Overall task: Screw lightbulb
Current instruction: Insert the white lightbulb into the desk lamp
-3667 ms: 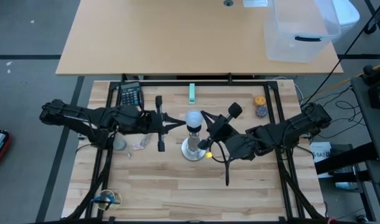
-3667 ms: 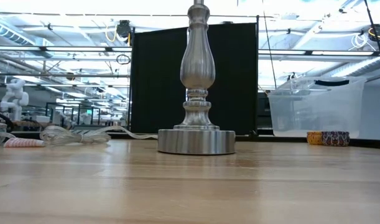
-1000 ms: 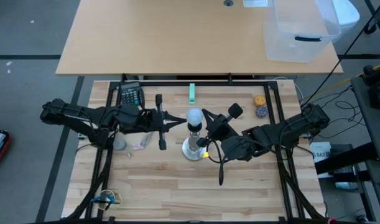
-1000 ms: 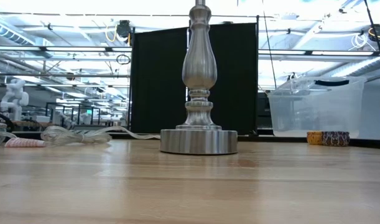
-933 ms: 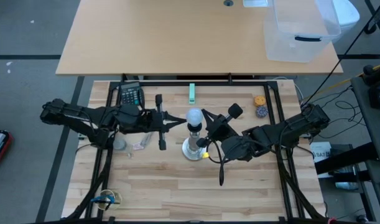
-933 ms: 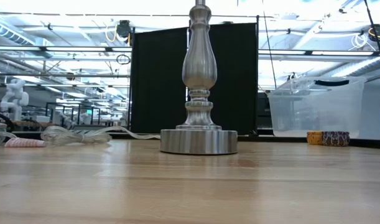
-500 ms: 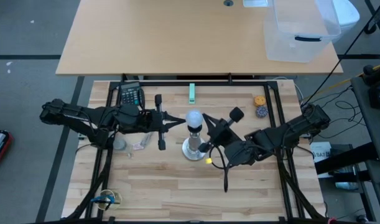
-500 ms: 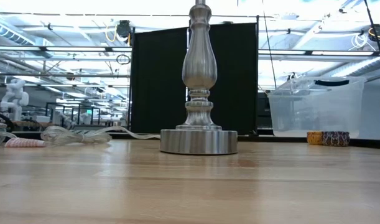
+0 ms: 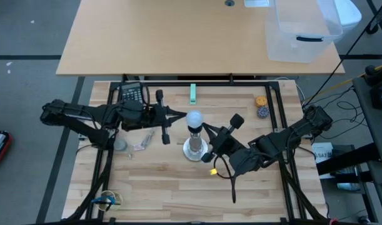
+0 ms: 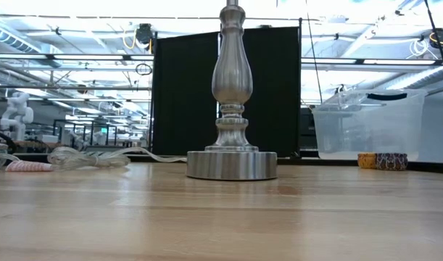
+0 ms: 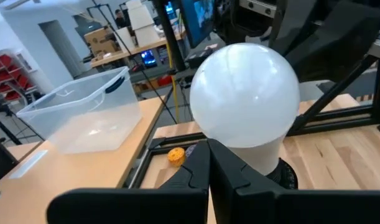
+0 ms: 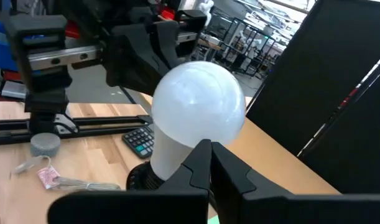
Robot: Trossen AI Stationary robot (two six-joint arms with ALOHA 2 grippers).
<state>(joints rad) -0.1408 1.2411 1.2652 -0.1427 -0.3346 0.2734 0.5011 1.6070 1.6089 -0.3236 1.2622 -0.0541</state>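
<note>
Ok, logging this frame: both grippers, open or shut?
Left gripper: shut, tips at the white frosted round lightbulb, not around it.
Right gripper: shut, likewise.

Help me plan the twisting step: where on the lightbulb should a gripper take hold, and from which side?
Grip the lightbulb across its round white globe, level from the side. It stands upright in the black socket of the lamp stand, so the globe is the only free part, and probably a side hold allows twisting about its vertical axis. The left gripper and right gripper already flank it.
</note>
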